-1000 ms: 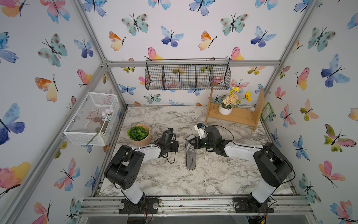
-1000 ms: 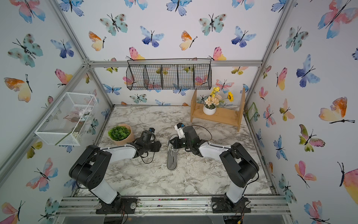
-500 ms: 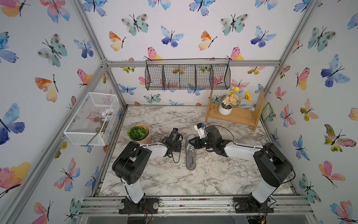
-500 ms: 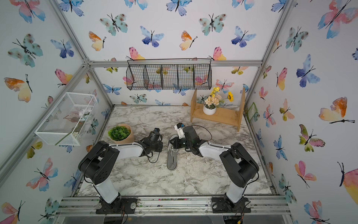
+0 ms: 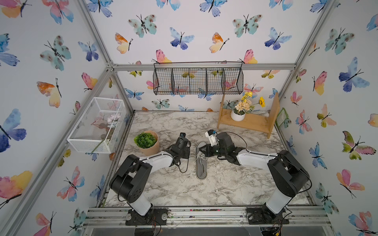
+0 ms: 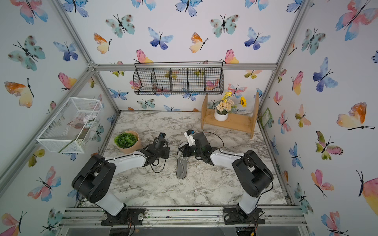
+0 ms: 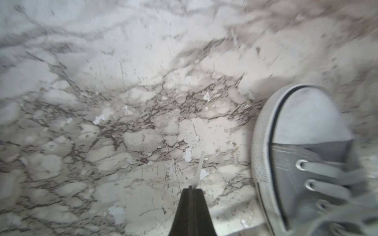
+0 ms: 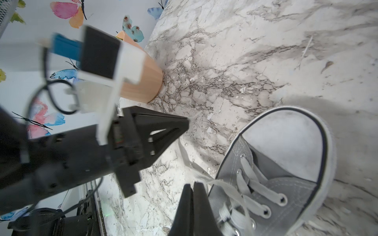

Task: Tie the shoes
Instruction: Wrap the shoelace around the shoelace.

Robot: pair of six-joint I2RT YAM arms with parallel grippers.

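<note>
**Shoe-tying: both tools shut at the laces**

Far left: a white wire basket (image 5: 96, 122) hangs on the side wall. Next to it a potted plant (image 5: 146, 141) stands on the counter (image 5: 184, 190).

Left tool (image 7: 192, 189): tips pressed together with no gap. A thin white lace end (image 7: 199, 167) sticks out from between them, so it is pinched. The tool sits low over the counter, just beside the front of the shoe and clear of the canvas. The right wrist view shows it from the side (image 8: 185, 124), blurred, pointing toward the toe.

Shoe (image 5: 201, 165): grey canvas with a white toe cap (image 7: 311, 114). It stands upright on its sole mid-counter, between the two arms. The toe points to the back wall and the heel to the arm bases, as seen in both top views (image 6: 181, 166). The laces (image 8: 259, 190) run through the eyelets, and loose strands trail off the shoe's edge toward the left tool.

Right tool (image 8: 193, 185): closed, tips together. In a top view it sits over the front, laced part of the shoe (image 5: 200, 150). A flat lace strand (image 8: 223, 185) meets its tip. Cannot tell whether that strand is pinched or only lies alongside.

Far right, at the back: a wooden shelf (image 5: 255, 124) carries a white flower pot (image 5: 238, 116).
</note>
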